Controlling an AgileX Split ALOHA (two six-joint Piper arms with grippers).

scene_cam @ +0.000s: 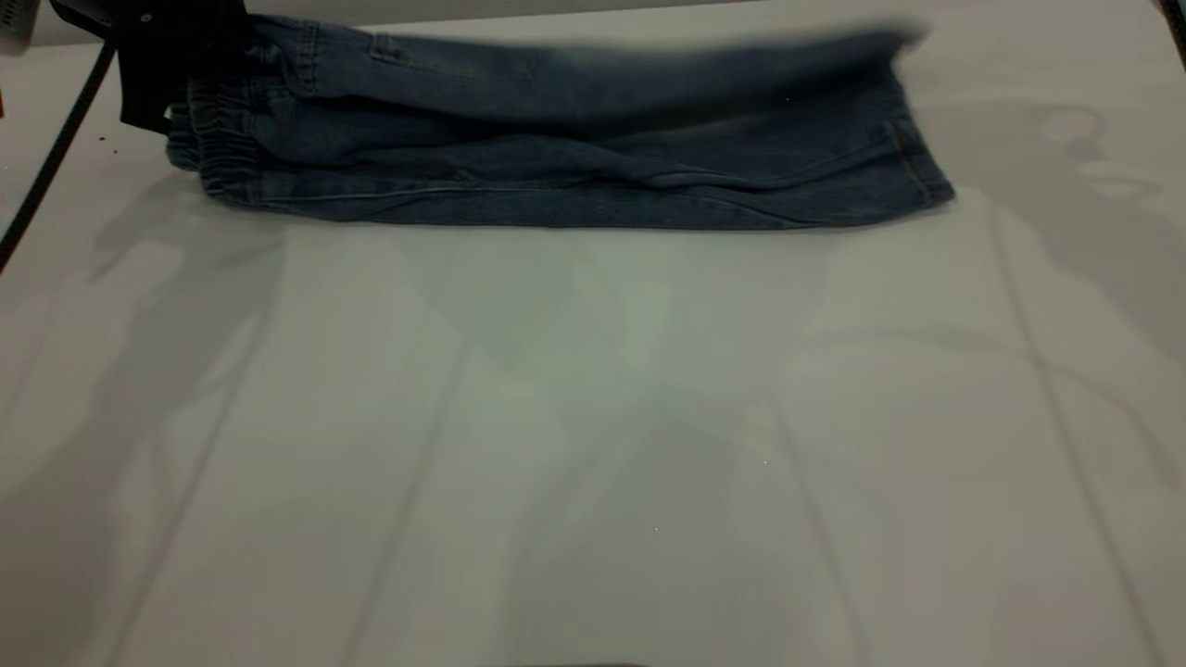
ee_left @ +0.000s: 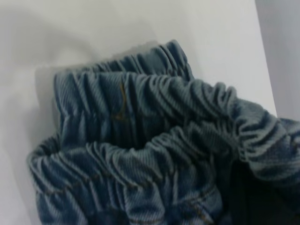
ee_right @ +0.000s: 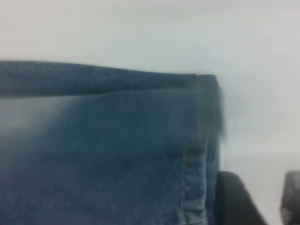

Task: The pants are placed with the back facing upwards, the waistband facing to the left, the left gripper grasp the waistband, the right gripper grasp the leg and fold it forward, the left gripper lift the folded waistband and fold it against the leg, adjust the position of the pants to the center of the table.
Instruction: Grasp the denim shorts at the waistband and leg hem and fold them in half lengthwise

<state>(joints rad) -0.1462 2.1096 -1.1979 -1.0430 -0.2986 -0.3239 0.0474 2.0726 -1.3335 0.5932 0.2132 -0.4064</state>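
- The pants (scene_cam: pixel 556 157) lie along the far edge of the desk (scene_cam: pixel 593 445), stretched left to right, well away from the desk's middle where the task wants them to end.
- The waistband (scene_cam: pixel 218 148) sits at the left end, bunched and ruffled; in the left wrist view its gathered folds (ee_left: pixel 140 117) fill the frame at close range, stacked in layers.
- The left hand (scene_cam: pixel 157 65) is at the far left, right over the waistband, its black body touching the denim. Its fingers are hidden by cloth in both views, so I cannot tell whether it is clenched or released.
- It stands there, I judge, because the waistband is its end of the fold: pinning or raising that edge lets the cloth turn over as one sheet.
- The leg (scene_cam: pixel 862 56) is raised above the other layer along the far side, its right end blurred, which suggests it is being carried over in the lengthwise fold.
- The right wrist view shows the hem (ee_right: pixel 197 154) close up, with dark fingertips (ee_right: pixel 234 201) beside it. Whether the right hand grips the cloth, I cannot tell.
- The near layer lies flat on the desk with its hem at the right, serving as the base onto which the lifted leg should land.
- The second fold and the move to centre are not yet done.
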